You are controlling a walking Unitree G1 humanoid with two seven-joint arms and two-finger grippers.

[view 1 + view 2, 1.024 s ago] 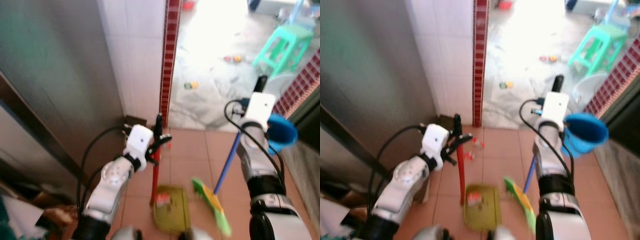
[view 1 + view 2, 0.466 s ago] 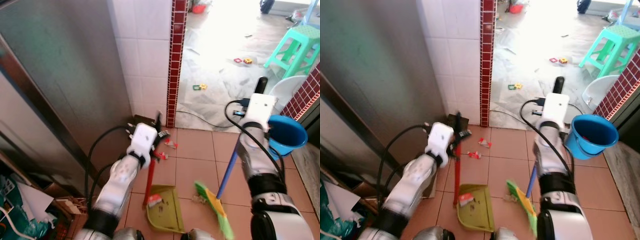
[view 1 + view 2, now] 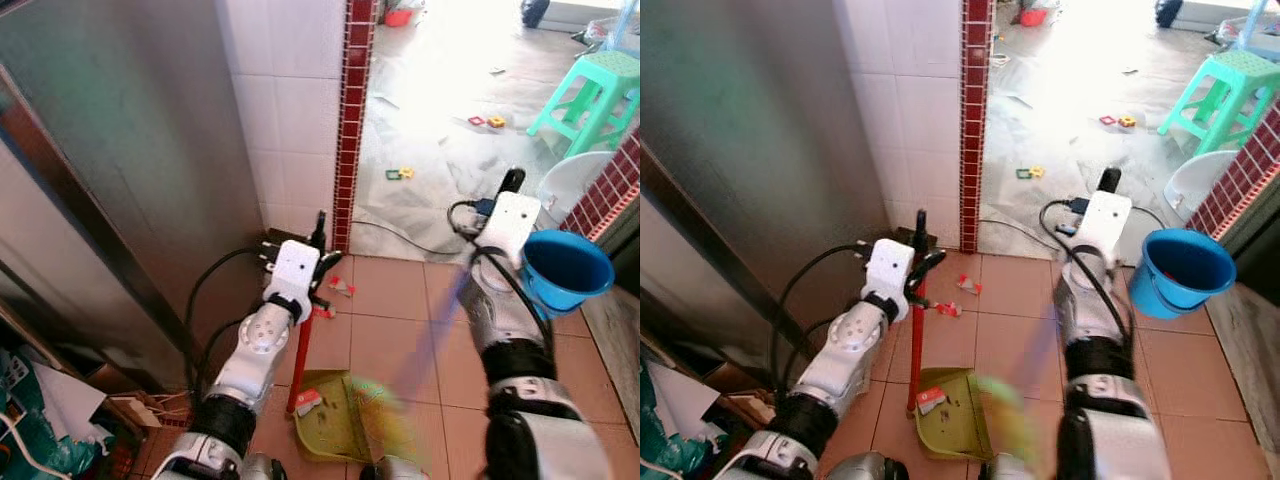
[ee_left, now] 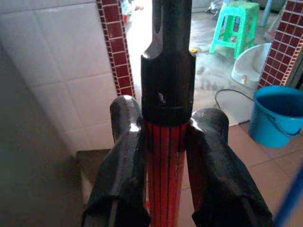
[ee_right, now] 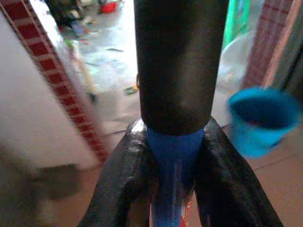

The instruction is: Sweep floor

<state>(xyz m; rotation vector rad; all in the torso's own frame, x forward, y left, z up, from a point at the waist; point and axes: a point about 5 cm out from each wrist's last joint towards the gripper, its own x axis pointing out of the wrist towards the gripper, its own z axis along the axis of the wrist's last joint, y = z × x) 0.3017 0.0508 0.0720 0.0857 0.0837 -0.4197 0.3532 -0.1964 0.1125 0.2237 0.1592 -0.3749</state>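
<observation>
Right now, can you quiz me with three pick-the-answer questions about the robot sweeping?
1. Where does the dustpan sit?
A on the stool
B on the floor tiles
C in the bucket

2. What colour is the bucket?
A blue
B red
C yellow

3. What is the left hand doing?
A hanging open
B gripping the red dustpan handle
C holding a cup

Answers: 1 B, it rests flat on tiles; 2 A, plainly blue; 3 B, the fingers clamp the red handle.

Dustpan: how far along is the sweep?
Done: some scraps lie in the green dustpan. In hand: left pincer clamps its red handle; right pincer grips the blue broom, blurred mid-stroke. Left: red litter on the tiles.
</observation>
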